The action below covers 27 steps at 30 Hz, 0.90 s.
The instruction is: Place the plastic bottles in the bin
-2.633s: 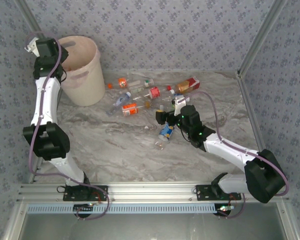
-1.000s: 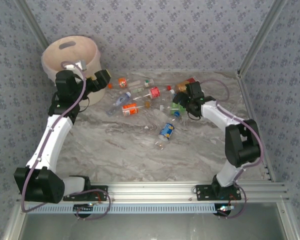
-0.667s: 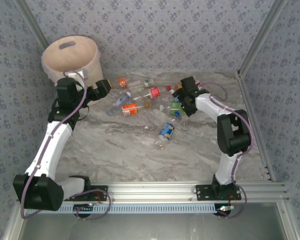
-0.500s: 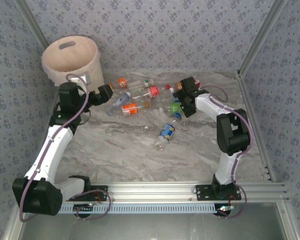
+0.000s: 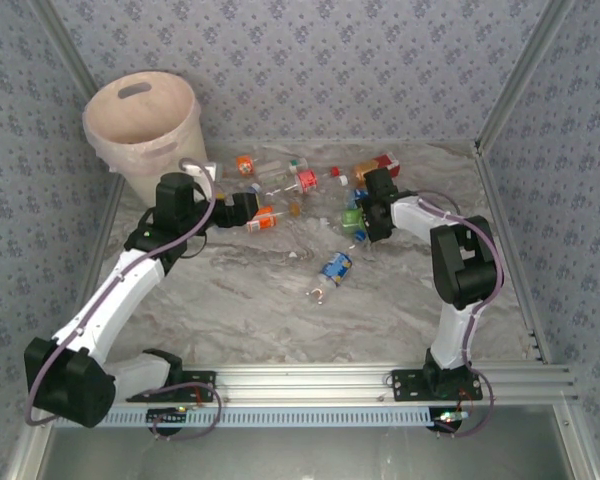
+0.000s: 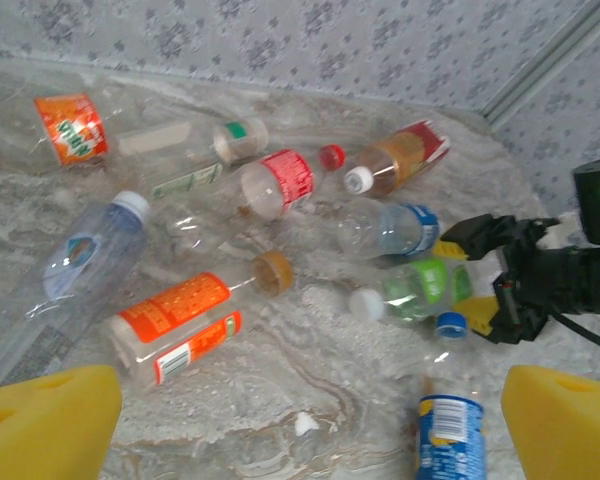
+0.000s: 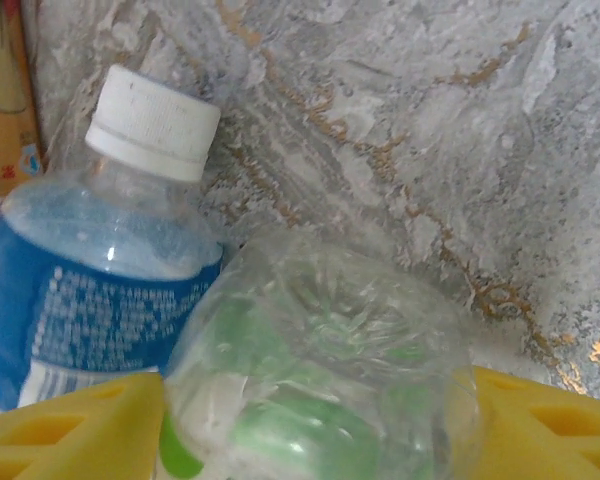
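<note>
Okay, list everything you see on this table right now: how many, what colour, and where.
bin: one, cream, upright at the far left corner.
bottles: about a dozen, mostly clear with orange, red, blue or green labels, lying scattered toward the far edge.
copper-tinted bottle: one, red label, white cap, far right of the cluster.
lone blue-label bottle: one, lying apart, nearest the arms.
table: one, grey-and-tan marbled.
left gripper: yellow pads, open, over the cluster's left end.
right gripper: yellow pads either side of the green-label bottle.
</note>
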{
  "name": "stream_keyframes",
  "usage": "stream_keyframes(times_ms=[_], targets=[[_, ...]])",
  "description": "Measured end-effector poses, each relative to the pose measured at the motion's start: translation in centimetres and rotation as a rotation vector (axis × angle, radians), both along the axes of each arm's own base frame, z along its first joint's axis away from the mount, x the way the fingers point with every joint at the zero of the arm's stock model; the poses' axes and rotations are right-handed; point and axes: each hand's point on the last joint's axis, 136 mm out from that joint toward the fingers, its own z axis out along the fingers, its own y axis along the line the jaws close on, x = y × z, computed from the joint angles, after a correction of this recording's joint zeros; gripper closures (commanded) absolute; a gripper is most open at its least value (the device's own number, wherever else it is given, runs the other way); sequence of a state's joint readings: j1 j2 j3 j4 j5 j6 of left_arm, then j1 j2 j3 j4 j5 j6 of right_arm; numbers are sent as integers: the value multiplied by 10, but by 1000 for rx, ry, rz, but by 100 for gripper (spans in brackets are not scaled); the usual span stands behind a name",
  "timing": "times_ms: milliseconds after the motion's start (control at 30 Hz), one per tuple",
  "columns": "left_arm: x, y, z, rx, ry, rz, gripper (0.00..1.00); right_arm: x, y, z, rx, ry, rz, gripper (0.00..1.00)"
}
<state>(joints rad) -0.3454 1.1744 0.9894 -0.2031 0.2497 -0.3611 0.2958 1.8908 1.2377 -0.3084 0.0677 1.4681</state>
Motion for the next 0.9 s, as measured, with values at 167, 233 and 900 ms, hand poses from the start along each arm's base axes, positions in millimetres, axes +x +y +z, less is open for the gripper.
stream_keyframes(times_ms=[167, 233, 900], targets=[[2, 1, -12, 35, 26, 4, 2, 5, -11, 1, 16, -62, -50, 36], [3, 2, -12, 42, 17, 12, 2, 0, -20, 1, 10, -73, -77, 37], [13, -10, -48, 77, 88, -20, 2, -27, -86, -1, -54, -92, -196, 35]])
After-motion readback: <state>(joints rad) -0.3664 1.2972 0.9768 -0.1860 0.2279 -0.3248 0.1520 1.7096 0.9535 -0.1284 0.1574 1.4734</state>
